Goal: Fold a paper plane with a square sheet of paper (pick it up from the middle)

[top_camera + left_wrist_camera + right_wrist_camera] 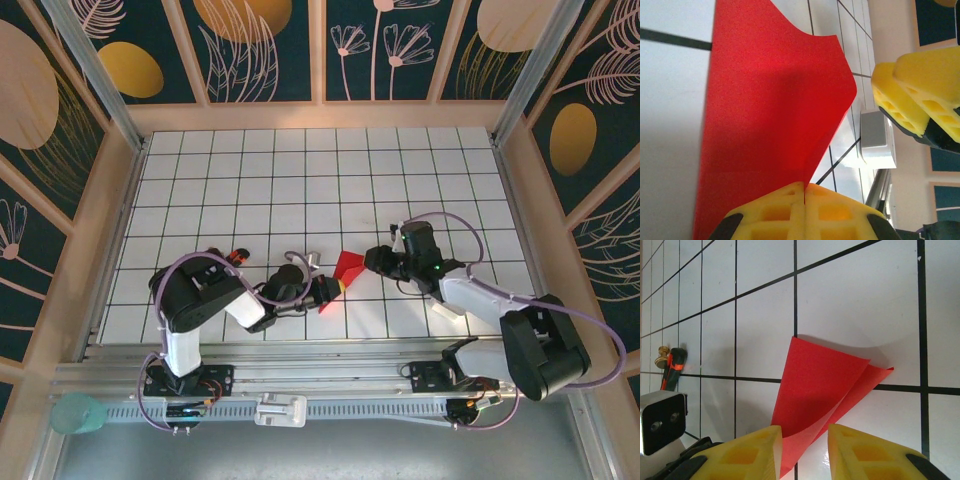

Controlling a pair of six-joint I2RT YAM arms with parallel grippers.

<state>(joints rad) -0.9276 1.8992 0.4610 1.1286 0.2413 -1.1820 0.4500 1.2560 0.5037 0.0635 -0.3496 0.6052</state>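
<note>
Left fingers (pixel 775 215), yellow and ribbed, are pressed together on the middle part of the thin, bright red sheet of paper (pixel 770 115). They pinch it at their very tips, so the sheet sweeps away from them in a loose curl above the white gridded table (pixel 300 170). Right fingers (pixel 740 455), the same yellow, stand spread with a gap between them. The narrow lower end of the sheet reaches down into that gap, closer to the finger on the left of the wrist view. Whether it touches that finger I cannot tell, and nothing there looks like a grip. From above, the sheet is a small creased wedge between the two arms, close to the near edge of the table. The left fingers hold it near its middle and the right fingers sit just beside its far-right side, so its long axis runs near-left to far-right along the line joining them. From the right wrist it looks loosely doubled over, two layers fanning apart with the fold not pressed flat. The far-right end lies nearest the right fingers, so the next closing or creasing move probably falls to them once the left pinch lets go of the sheet.
</note>
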